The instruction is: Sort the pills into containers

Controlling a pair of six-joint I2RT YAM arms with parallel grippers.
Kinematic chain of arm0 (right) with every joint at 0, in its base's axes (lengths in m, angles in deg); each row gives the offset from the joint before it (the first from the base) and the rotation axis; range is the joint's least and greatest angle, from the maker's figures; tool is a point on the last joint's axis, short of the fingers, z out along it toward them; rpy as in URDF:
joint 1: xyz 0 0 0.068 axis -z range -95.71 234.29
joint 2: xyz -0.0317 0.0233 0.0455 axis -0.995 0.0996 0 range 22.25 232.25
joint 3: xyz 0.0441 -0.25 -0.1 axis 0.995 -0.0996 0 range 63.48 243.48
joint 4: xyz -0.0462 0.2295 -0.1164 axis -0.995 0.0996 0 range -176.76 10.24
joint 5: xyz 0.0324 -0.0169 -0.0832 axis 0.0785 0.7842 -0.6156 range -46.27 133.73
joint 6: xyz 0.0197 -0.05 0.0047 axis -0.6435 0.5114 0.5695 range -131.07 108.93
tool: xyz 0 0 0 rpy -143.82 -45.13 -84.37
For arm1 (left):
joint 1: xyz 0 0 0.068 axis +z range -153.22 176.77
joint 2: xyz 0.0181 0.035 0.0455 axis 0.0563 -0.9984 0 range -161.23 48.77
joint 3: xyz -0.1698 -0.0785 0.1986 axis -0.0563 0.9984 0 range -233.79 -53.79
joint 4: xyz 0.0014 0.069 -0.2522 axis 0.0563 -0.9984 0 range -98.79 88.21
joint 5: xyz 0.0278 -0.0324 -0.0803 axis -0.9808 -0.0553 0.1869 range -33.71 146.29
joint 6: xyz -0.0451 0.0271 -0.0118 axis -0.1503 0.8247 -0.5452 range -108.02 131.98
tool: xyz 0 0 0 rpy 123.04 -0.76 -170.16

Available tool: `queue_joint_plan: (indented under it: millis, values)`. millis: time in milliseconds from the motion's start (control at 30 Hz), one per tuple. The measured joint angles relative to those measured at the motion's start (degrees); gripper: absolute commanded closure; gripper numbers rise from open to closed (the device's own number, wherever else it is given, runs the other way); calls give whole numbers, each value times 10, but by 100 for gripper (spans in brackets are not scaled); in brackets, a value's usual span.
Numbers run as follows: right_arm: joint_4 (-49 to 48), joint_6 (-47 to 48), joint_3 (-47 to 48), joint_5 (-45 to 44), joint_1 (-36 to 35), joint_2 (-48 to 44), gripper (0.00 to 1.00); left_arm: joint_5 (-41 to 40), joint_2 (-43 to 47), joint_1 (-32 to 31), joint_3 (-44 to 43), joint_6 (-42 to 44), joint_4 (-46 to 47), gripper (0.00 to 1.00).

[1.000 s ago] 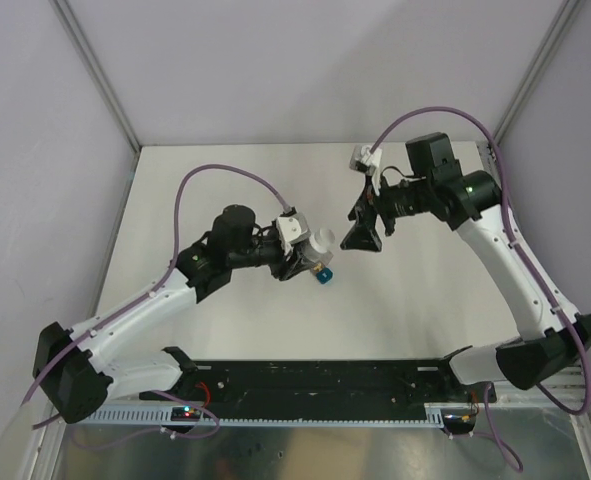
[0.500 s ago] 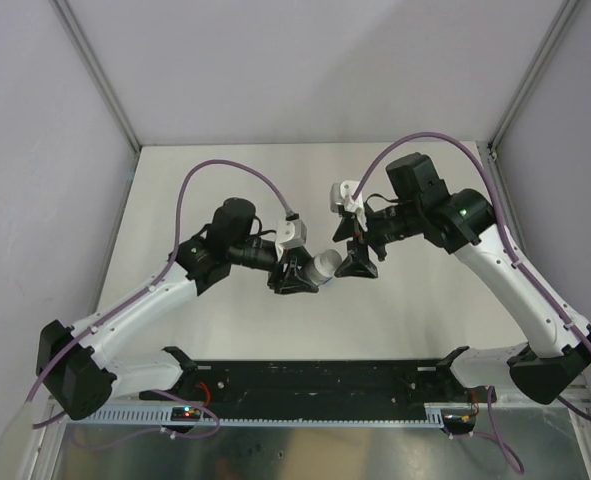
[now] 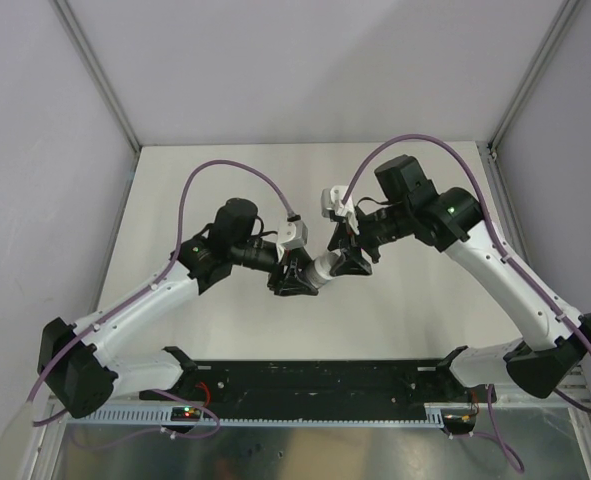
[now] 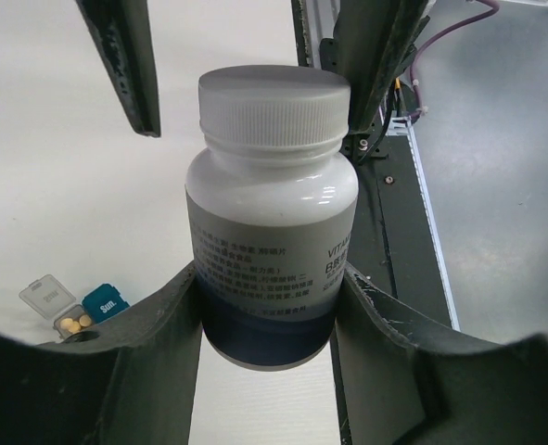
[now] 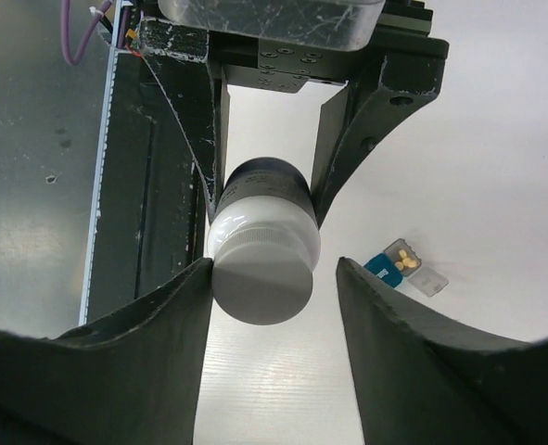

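Note:
A white capped bottle (image 3: 325, 267) with a dark blue base is held off the table, lying roughly level. My left gripper (image 4: 269, 278) is shut on its lower body, both fingers pressed to its sides. My right gripper (image 5: 274, 269) stands around the white cap (image 5: 260, 278): one finger touches it and the other has a gap, so it is open. The containers (image 4: 79, 309) sit on the table below, a teal compartment (image 5: 381, 264) beside an open grey one holding yellow pills (image 5: 402, 259). In the top view the grippers hide the containers.
A black rail (image 3: 315, 380) runs along the table's near edge with the arm bases on it, and bare metal lies in front of it. Grey walls with metal posts (image 3: 95, 70) close in the white table (image 3: 425, 320) on three sides.
My right arm has swung left and down to the bottle, and its jaws have narrowed around the cap. My left gripper has turned the bottle towards it.

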Motion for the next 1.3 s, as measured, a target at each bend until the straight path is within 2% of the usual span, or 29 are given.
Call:
queue_joint_plan:
  millis: [200, 367, 467, 633, 867, 1000, 1133, 1300]
  values:
    - [3, -1, 0, 2, -3, 5, 63, -2, -2, 1, 0, 0, -3, 100]
    - [3, -14, 0, 0, 0, 14, 70, -31, -1, 0, 0, 2, -10, 100]
    - [3, -35, 2, 8, 15, 30, 73, -79, 1, -12, 0, 5, -12, 100]
    - [0, -87, 10, 38, 49, 73, 75, -207, 4, -46, 0, 7, -13, 100]
    - [-32, -182, 21, 74, 92, 145, 72, -402, 4, -87, 15, 2, 8, 100]
    - [-52, -243, 31, 116, 120, 196, 66, -517, -4, -109, 27, 3, 34, 100]
    - [-57, -294, 47, 151, 140, 242, 53, -596, -17, -132, 30, 15, 51, 100]
    - [-61, -324, 50, 167, 148, 256, 28, -646, -23, -144, 33, 35, 75, 100]
